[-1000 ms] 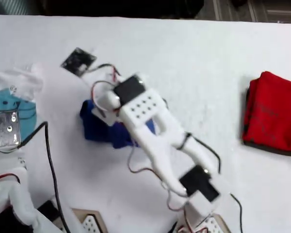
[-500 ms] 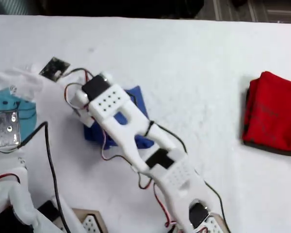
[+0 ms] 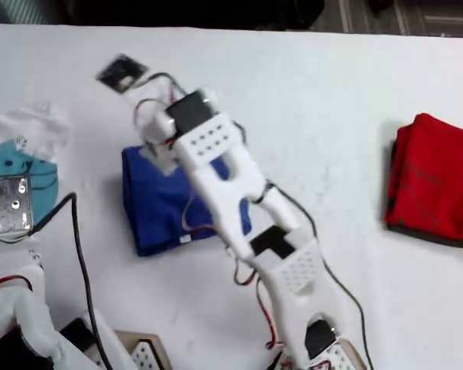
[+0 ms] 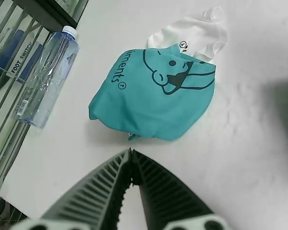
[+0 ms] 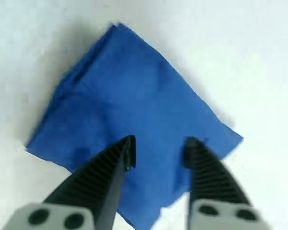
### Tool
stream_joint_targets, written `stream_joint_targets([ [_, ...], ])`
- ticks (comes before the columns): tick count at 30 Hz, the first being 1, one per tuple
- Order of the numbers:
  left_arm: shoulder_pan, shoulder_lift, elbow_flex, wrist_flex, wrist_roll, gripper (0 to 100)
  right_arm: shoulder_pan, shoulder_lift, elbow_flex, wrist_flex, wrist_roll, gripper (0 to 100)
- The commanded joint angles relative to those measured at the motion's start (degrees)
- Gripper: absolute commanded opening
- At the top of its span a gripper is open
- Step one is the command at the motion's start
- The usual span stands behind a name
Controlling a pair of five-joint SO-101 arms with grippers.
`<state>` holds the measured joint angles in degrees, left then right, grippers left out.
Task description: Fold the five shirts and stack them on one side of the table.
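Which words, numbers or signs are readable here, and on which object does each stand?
Teal shirt: dark lettering beside a cartoon drawing, its start lost in a fold; no whole word reads.
Water bottle: label print, too small to read.
Shelf boxes: white lettering, small and tilted, reads "FOOT SWITCH".
White shirt: tiny round mark, unreadable.
Blue shirt, red shirt: no print visible.

Robotics lab bench. White-covered table (image 3: 332,92), white printed-plastic robot arm (image 3: 224,185) with exposed red servo wiring (image 3: 267,324). Loose black cable (image 3: 79,247) at 8 o'clock, left wrist camera's circuit board at 9. Dark-framed storage shelving (image 4: 14,43) off the table edge, with a clear plastic water bottle (image 4: 45,79) beside it.
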<state>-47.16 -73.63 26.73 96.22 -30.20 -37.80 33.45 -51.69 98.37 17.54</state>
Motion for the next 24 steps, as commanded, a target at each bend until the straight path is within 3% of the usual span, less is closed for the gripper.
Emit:
stream_joint_targets([
  [1,0.66,-0.31,0.26,0.09,0.09,3,5.67,-4.53,9.32,0.40,2.37,4.1],
  [7,0.48,-0.31,2.99,-0.09,0.09,3,12.26,-14.37,28.48,0.22,3.52,1.9],
  [16,0.66,-0.31,2.99,-0.09,0.09,3,8.13,-16.31,50.73,-7.08,5.80,1.9],
  [20,0.66,-0.31,3.08,-0.09,0.09,3,3.74,-15.78,53.89,-8.57,5.80,1.9],
  [24,0.66,-0.31,3.08,-0.09,0.09,3,3.91,-18.15,49.85,-5.58,5.89,1.9],
])
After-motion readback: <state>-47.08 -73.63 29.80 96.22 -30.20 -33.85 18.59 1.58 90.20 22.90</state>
